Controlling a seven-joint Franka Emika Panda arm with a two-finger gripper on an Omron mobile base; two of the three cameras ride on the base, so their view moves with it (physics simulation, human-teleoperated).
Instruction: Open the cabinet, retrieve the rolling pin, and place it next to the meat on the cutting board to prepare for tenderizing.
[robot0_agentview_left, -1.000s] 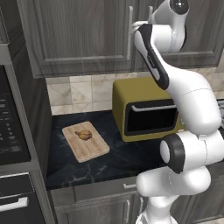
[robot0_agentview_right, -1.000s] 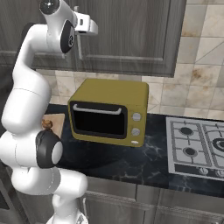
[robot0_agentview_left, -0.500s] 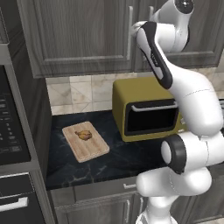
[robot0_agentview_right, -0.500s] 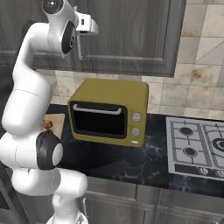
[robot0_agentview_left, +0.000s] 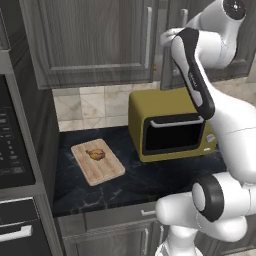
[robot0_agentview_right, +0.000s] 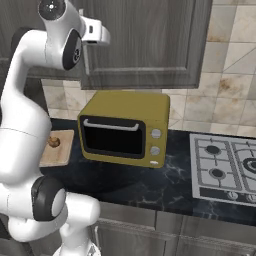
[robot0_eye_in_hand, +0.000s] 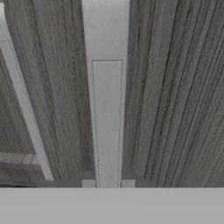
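Note:
The cabinet has dark grey wood-grain doors, and the right one is slightly open. In the hand view a long silver bar handle runs straight up the middle. My gripper straddles that handle, one fingertip pressed against each side. In the right base view my gripper is raised against the cabinet door. The cutting board lies on the dark counter left of the oven, with the meat on its far half; board and meat also show beside my arm. The rolling pin is hidden.
A mustard-yellow toaster oven stands on the counter under the cabinet, right of the board. A gas hob lies at the far right. A tall oven column bounds the counter on the left. A second bar handle shows on the neighbouring door.
The upper arm and hand have edged slightly away from the cabinet. The right door has begun to open; the board and meat have not moved.

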